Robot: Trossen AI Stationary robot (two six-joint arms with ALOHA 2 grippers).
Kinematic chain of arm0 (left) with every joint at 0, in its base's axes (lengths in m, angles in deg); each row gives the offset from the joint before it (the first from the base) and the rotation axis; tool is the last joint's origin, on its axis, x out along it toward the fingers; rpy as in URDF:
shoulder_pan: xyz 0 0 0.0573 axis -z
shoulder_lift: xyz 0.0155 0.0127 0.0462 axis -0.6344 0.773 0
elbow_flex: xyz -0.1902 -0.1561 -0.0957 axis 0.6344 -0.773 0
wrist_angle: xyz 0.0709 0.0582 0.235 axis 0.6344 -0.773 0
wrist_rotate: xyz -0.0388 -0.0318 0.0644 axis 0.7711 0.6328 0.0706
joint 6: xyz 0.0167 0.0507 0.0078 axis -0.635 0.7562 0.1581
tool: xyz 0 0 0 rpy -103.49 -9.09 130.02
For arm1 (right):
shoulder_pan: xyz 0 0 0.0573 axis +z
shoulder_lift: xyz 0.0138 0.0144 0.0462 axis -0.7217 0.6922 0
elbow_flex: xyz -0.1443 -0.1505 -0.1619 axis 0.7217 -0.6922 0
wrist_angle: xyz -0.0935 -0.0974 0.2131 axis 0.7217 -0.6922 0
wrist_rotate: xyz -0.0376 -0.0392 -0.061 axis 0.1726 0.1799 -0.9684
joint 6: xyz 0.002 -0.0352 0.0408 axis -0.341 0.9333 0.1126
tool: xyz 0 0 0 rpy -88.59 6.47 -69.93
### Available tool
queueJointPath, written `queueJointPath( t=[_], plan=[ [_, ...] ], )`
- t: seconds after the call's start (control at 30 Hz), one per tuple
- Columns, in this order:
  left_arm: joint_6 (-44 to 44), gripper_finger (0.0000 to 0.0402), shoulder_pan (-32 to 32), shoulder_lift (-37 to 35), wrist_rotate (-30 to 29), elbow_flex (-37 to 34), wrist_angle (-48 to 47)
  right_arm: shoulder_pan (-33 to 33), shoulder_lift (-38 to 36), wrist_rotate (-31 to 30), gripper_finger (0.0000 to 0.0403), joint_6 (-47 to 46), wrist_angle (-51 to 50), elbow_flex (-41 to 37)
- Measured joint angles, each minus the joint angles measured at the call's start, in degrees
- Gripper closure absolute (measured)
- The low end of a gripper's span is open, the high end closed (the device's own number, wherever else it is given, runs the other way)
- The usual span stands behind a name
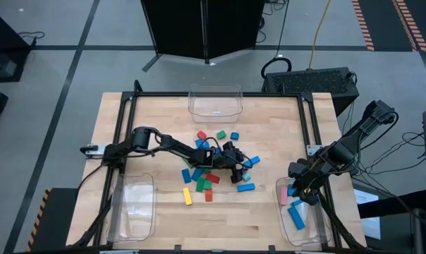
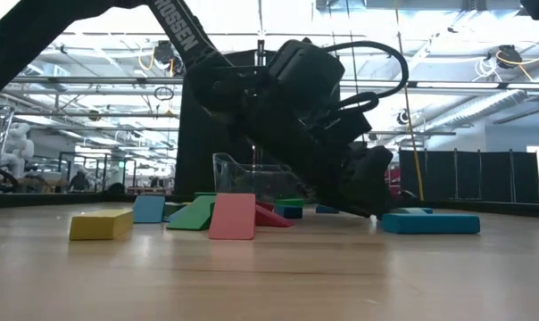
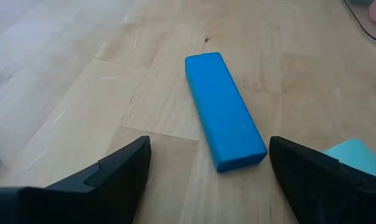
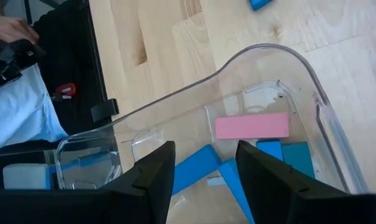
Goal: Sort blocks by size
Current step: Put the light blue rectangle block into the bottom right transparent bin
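Left gripper (image 3: 206, 180) open, low over the long blue bar (image 3: 224, 111) lying mid-table: pick step, next needs jaws straddling it; farther off, right gripper (image 4: 203, 171) parted, empty, above the right bin (image 4: 312, 99) of long blocks.

Three clear bins (image 1: 214, 101) can be counted on the table, and roughly fifteen loose blocks (image 1: 206, 176) are scattered mid-table; two arms are seen.
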Motion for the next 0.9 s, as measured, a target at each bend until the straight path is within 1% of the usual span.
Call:
queueJointPath(
  t=[0.13, 0.3, 0.43, 0.6, 0.9],
  plan=[
    [0.0, 0.0086, 0.0, 0.0, -0.62, 0.01, -0.06, 0.02, 0.0, -0.16, 0.0239, 0.04, -0.17, 0.0],
    [1.0, 0.0128, -0.02, 0.0, -0.68, -0.01, 0.22, 0.02, 0.0, -0.16, 0.0239, 0.04, -0.38, 0.0],
    [3.29, 0.0159, -0.07, 0.0, 1.31, -0.02, 0.39, 0.0, 0.0, -0.2, 0.0239, 0.47, -0.41, 0.0],
    [4.67, 0.0188, -0.07, 0.0, 2.47, -0.02, 0.58, 0.02, 0.0, -0.37, 0.0239, 0.69, -0.42, 0.0],
    [4.5, 0.0241, -0.13, 0.0, 3.41, -0.02, 0.59, 0.02, 0.0, -0.75, 0.0239, 0.7, -0.43, 0.0]
  ],
)
